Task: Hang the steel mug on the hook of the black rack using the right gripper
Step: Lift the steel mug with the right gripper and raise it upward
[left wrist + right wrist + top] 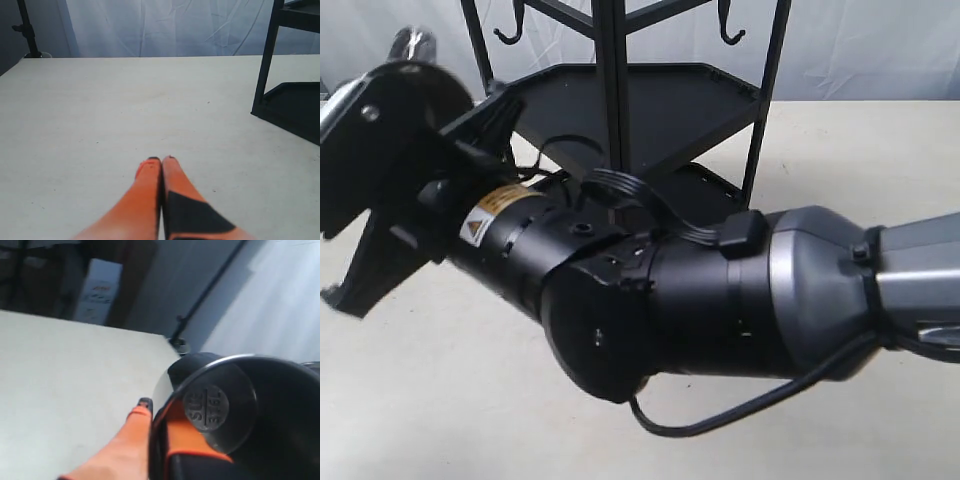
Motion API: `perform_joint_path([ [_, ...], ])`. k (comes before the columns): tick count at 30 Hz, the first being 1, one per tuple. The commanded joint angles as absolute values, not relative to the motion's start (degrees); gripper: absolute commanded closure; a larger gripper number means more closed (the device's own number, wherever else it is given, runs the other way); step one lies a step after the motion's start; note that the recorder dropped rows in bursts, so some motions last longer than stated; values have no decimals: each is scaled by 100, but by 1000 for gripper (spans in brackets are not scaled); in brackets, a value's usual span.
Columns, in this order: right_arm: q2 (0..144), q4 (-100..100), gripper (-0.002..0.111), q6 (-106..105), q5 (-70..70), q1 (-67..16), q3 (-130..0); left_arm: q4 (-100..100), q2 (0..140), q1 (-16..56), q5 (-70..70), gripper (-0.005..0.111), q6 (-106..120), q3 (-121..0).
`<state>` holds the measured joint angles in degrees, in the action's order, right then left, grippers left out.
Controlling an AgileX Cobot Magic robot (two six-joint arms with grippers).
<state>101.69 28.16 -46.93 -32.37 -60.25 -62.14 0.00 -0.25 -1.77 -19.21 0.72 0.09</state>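
Note:
My right gripper (161, 412) is shut on the steel mug (260, 405). One orange finger lies outside the mug's wall and the other inside, beside the stamped bottom. In the exterior view the right arm (650, 290) reaches across to the left, and only shiny bits of the mug (415, 42) show above its wrist. The black rack (620, 100) stands behind the arm, with one hook (510, 35) on the left of its top bars and another hook (730, 33) on the right. The mug hangs left of the rack, apart from both hooks. My left gripper (161, 160) is shut and holds nothing, low over the table.
The pale table (440, 400) spreads under the arm. A rack post (264, 65) and the bottom tray (295, 110) stand to one side of my left gripper. A thin dark stand (27, 30) and a white curtain (175, 25) lie beyond the table's far edge.

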Motion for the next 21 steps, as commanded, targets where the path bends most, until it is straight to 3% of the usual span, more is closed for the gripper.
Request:
perform_joint_path([
  [1,10095,3718,109,-5416,-4041,-5769,-6202,0,0,-149,-1878,107,41,0],
  [10,10095,3785,109,-5138,-3473,-5191,-6202,0,0,-149,-1878,107,41,0],
  [21,10406,3793,109,-5098,-2585,-5131,-6202,0,0,-149,-1878,107,41,0],
])
